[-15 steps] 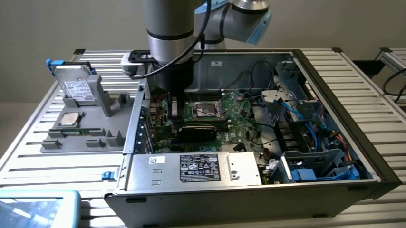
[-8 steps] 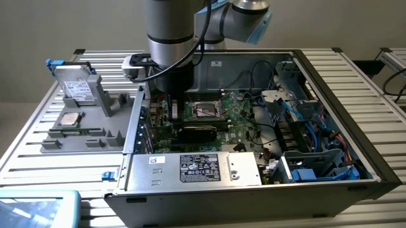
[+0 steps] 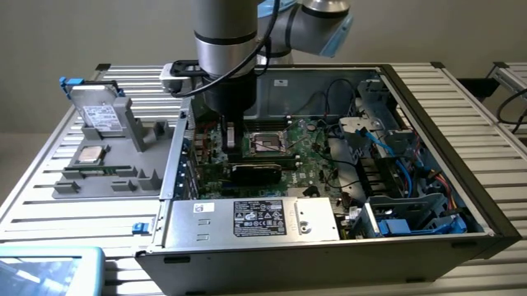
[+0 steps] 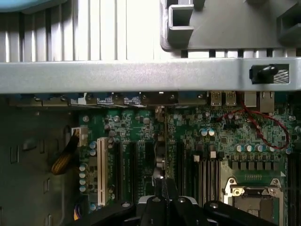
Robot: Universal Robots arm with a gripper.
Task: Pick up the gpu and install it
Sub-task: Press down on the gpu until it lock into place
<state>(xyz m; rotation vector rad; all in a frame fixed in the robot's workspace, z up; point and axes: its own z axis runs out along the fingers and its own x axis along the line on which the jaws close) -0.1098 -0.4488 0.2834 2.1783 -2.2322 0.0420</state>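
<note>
The gpu (image 3: 265, 170) stands on edge over the green motherboard (image 3: 309, 154) inside the open computer case (image 3: 461, 185), its black cooler block facing the case's front. My gripper (image 3: 232, 148) reaches down into the case at the card's end toward the exterior view's left. In the wrist view the gpu (image 4: 160, 146) shows edge-on as a thin strip running between the expansion slots, and my gripper (image 4: 162, 187) is shut on it. Whether the card's lower edge sits in a slot is hidden.
The empty CPU socket (image 3: 268, 142) lies just behind the card. A silver power supply (image 3: 263, 219) fills the case front, with cables and drive bays at the right. Left of the case a grey fixture tray (image 3: 157, 154) carries a hard drive (image 3: 103, 114), a processor chip (image 3: 91, 154) and a memory stick (image 3: 95, 167).
</note>
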